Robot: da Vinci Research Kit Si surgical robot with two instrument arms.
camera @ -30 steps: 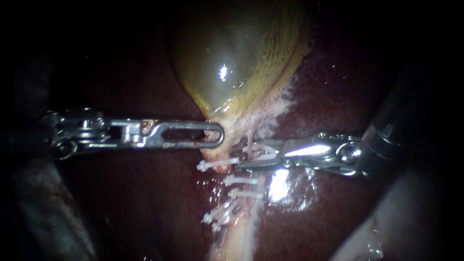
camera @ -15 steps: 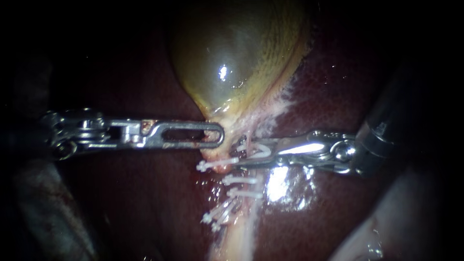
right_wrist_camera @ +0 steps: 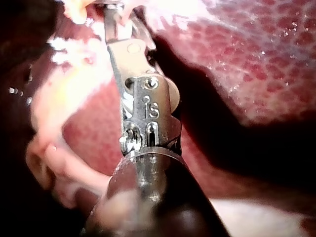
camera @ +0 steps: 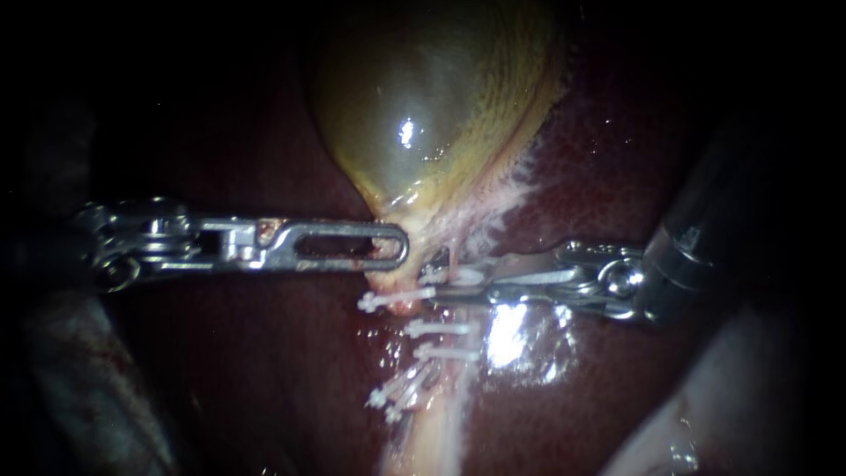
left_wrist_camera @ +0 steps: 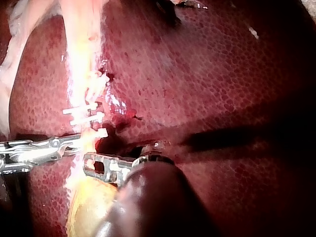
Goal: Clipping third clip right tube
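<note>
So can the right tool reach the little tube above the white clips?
Probably yes: the right instrument has its tip at the tube, just above the white clips, with nothing between them.

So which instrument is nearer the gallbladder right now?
Left. The left instrument lies against the gallbladder neck; the right instrument, gripping a clip, sits just below it at the tube.

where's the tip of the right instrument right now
In the endoscope view, the right instrument comes in from the right; its tip sits at the tube just below the gallbladder, right above the white clips.
</note>
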